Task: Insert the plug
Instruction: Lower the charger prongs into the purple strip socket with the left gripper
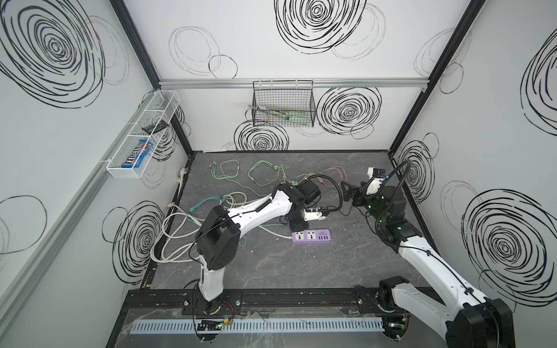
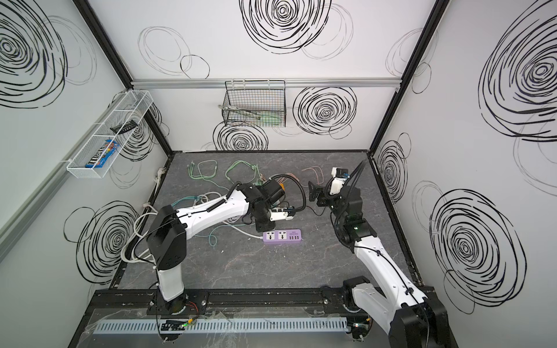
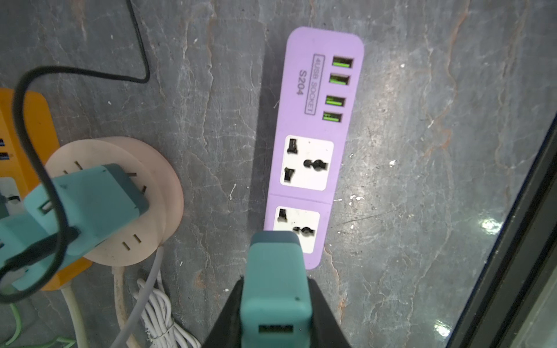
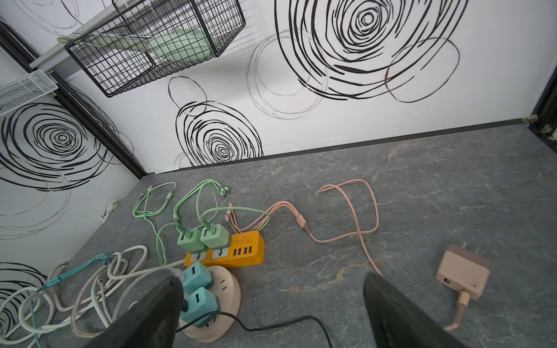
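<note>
Grey marbled surface [image 3: 422, 150] fills the left wrist view. Nearest the camera, the left fingers [image 3: 325, 313] are drawn narrow onto the teal plug [image 3: 275, 280], one on each flank. Its USB port faces back toward the camera, and its prongs are hidden beyond its body.

The plug's long axis points straight ahead from the fingers, roughly in line with the long axis of the purple strip [image 3: 313, 144], which lies flat just beyond. The plug's front edge covers part of the near socket [image 3: 297, 229]. I cannot tell whether the prongs hang above the slots or already touch them.

By my reading, the coming move turns on this line-up. It looks like a short push along the fingers' own axis. The plug appears to sit a little toward the strip's edge rather than over the socket's middle, so a small sideways correction may be needed first.

Farther along the strip come the second socket [image 3: 306, 164], unoccupied, then the USB ports [image 3: 339, 90].

The right fingers [image 4: 401, 313] are spread wide and hold nothing. In both top views they hang well apart from the strip, toward the back, so the left arm is the nearer one.
</note>
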`<state>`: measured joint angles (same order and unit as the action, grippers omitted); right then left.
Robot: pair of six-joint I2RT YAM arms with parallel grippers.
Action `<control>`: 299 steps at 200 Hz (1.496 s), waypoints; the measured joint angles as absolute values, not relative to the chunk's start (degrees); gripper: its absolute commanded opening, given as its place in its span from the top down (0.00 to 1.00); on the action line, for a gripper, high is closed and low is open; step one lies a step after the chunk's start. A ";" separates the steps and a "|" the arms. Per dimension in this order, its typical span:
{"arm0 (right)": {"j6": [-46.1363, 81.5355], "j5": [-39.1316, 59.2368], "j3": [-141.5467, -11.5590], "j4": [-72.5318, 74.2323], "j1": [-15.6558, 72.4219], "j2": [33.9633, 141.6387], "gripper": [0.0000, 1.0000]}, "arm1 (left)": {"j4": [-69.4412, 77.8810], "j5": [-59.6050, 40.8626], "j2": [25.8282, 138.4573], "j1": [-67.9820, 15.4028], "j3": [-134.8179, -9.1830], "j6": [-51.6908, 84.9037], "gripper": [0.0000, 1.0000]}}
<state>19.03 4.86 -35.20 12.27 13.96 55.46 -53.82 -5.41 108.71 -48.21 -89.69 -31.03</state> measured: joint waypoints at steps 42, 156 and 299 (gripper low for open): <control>19.03 4.43 -35.20 11.73 13.96 55.44 0.03 | -53.49 -6.13 109.23 -48.21 -89.12 -32.99 1.00; 19.07 4.19 -35.20 10.96 13.96 55.44 0.03 | -51.27 -5.96 112.49 -48.18 -87.50 -34.20 1.00; 18.63 3.18 -35.62 9.54 13.93 56.07 0.03 | -40.99 -8.25 108.42 -47.24 -78.39 -34.94 1.00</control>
